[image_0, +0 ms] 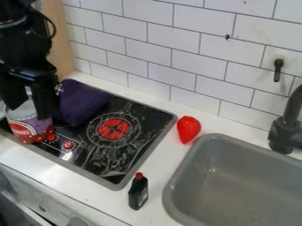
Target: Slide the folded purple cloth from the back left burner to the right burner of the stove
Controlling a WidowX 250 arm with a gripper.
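Saw the stove (103,161) set into the desk (159,156). Found the claw (29,113) low over the stove's left end, fingers apart, any contact impossible to tell. Noted the purple cloth (81,102) at the stove's back left. Made out the can (29,131) on the stove's left end, long axis near upright, directly below the claw, partly behind the fingers.

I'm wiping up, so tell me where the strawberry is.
In the camera view, the strawberry lies right of centre on the counter, between stove and sink.
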